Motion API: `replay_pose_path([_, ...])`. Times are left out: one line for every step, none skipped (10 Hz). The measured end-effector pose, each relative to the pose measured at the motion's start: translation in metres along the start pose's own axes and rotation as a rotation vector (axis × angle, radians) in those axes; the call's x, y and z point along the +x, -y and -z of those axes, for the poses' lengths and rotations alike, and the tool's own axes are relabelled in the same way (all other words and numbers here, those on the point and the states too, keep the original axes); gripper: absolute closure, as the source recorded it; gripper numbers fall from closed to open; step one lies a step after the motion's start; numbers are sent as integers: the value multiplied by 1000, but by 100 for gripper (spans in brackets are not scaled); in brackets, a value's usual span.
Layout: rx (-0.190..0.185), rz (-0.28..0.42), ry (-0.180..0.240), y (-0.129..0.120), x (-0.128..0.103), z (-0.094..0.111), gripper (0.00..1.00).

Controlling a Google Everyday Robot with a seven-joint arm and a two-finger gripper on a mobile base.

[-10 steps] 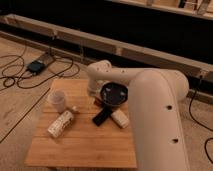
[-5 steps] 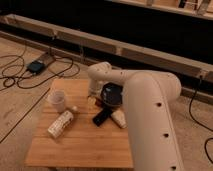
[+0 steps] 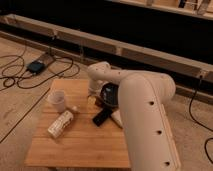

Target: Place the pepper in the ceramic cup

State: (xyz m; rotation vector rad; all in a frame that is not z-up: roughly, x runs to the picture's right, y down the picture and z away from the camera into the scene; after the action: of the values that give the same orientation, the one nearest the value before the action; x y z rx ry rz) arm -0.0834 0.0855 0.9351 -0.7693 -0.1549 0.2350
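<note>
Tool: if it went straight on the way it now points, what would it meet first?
Likely the wooden table, left of the dark bowl, where the tool hangs pointing down; depth is unclear, so possibly the bowl's rim.

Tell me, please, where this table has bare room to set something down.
The widest bare stretch of the wooden table is the near strip, in front of the bottle lying on its side. A smaller patch lies behind the ceramic cup. It is crowded around the dark bowl, where the gripper sits on its cup side, near the black object.
</note>
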Motion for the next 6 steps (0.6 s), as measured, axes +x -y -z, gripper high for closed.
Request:
replay_pose_path([-3,4,-3,2,0,-1,20])
replay_pose_path([-10,11,-9,3,1,-4,21])
replay_pose_path([-15,16,-13,3,1,-5,26])
replay_pose_path([-21,23,-16,4,2,-8,38])
replay_pose_path([-25,29,-19,6,3,-9,47])
replay_pose_path([-28,32,-22,7,4,-10,58])
